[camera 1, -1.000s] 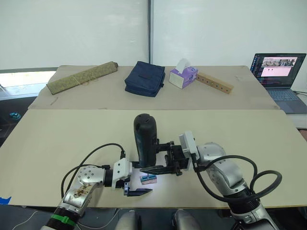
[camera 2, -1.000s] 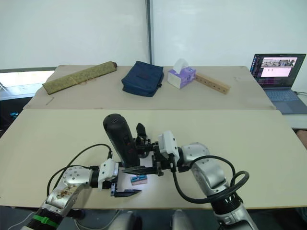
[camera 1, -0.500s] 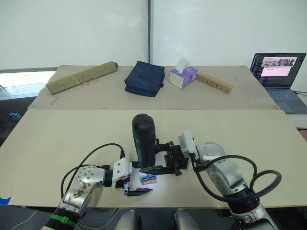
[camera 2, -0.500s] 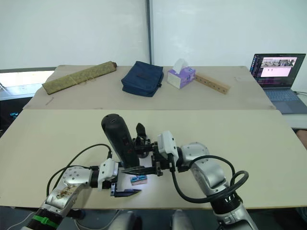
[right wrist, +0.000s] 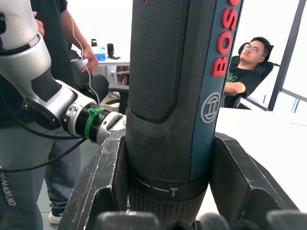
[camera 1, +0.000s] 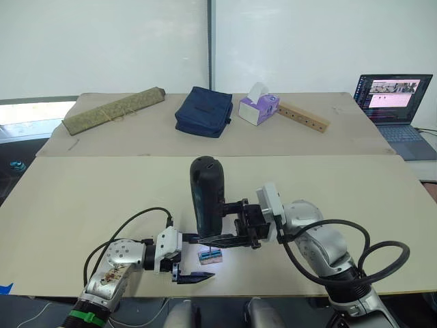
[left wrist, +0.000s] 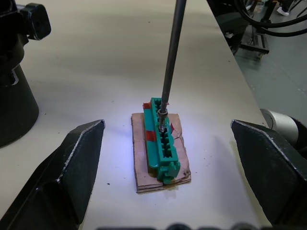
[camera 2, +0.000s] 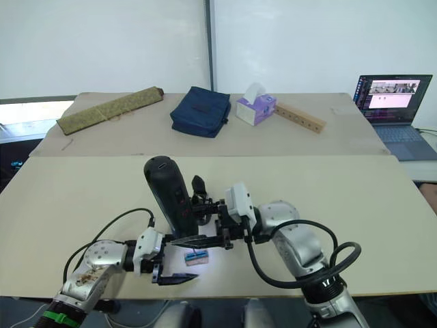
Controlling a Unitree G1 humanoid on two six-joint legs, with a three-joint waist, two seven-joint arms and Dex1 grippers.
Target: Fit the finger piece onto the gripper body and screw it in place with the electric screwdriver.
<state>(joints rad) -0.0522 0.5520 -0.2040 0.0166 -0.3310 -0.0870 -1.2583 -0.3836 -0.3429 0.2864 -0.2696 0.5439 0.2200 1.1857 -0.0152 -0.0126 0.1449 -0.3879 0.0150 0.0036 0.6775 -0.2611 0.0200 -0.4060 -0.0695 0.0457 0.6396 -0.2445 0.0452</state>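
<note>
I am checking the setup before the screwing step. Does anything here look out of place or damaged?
One thing looks worn: the cardboard pad under the small green block is cracked and frayed at its edges. The electric screwdriver, held upright in the right gripper, has its bit tip on that block. Nothing looks spilled.

Four cameras: a stereo head pair and two wrist close-ups.

The head pair looks forward and down over the desk point(camera 1: 82, 198) from slightly offset viewpoints. The left wrist camera sits low and close, facing the green bit holder point(left wrist: 161, 140); the right wrist camera looks at very close range along the electric screwdriver point(right wrist: 177, 96). Both things also appear in the head pair.
</note>
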